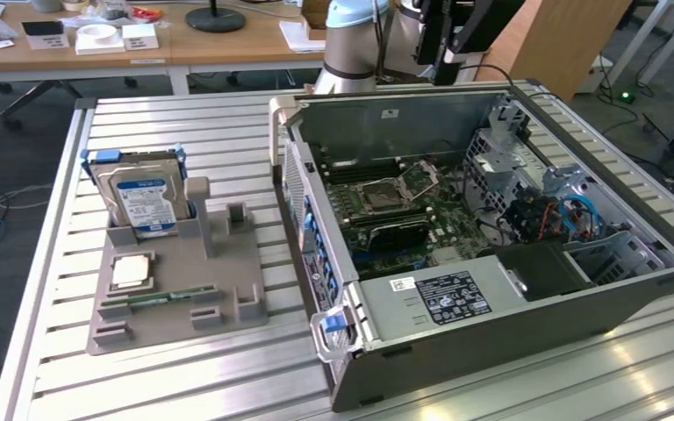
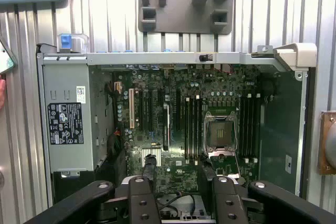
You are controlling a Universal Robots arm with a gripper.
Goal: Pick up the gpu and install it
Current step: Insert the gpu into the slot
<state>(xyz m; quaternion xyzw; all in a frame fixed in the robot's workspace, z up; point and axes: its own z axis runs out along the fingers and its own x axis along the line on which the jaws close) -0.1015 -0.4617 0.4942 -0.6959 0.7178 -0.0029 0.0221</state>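
- The open computer case point(image 1: 525, 344) lay on its side on the slatted table point(image 1: 197, 368).
- The gpu point(image 1: 390, 234) stood on edge in a motherboard slot inside that case.
- My gripper point(image 2: 177, 174) hung over the board, its fingers point(image 2: 149, 167) partly open, holding and touching nothing.

We're on a slatted bare-metal worktop point(image 1: 197, 114), with the slats running across the exterior view from its left to its right. Two things sit directly on it: a flat grey parts fixture point(image 1: 164, 329) with upright slots and pockets towards the exterior view's left, and an open tower PC case point(image 1: 512, 342) towards the right, lying on its side with the open side facing up. We read them as close but not touching, with a narrow strip of slats between the fixture's edge and the case's handled end.
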